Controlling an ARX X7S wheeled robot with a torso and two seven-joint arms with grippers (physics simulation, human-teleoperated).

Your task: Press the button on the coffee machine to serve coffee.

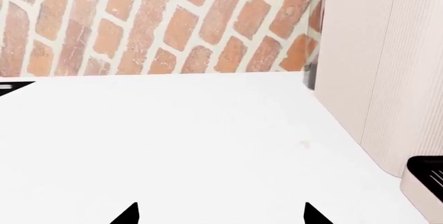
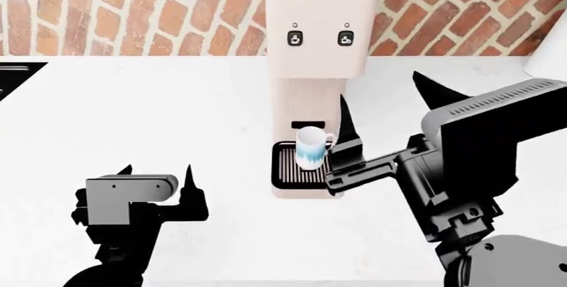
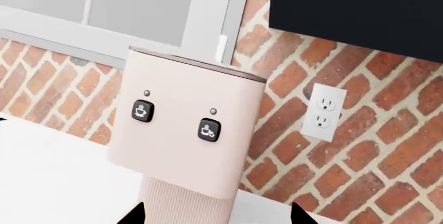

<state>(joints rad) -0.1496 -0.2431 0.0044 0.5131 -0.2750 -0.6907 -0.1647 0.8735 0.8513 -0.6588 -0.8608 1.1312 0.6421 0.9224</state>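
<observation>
The pale pinkish-beige coffee machine stands at the back of the white counter against the brick wall. Its head carries two small black icon buttons, left and right. A white and blue mug sits on the black slotted drip tray. My right gripper is open and empty, raised just right of the machine's column, below the buttons. In the right wrist view the machine and both buttons face the open gripper. My left gripper is open and empty, low at the front left.
The white counter runs out to the left. A black surface edge shows at the far left. A white rounded object stands at the far right. A wall outlet is on the brick wall. The left wrist view shows the machine's side.
</observation>
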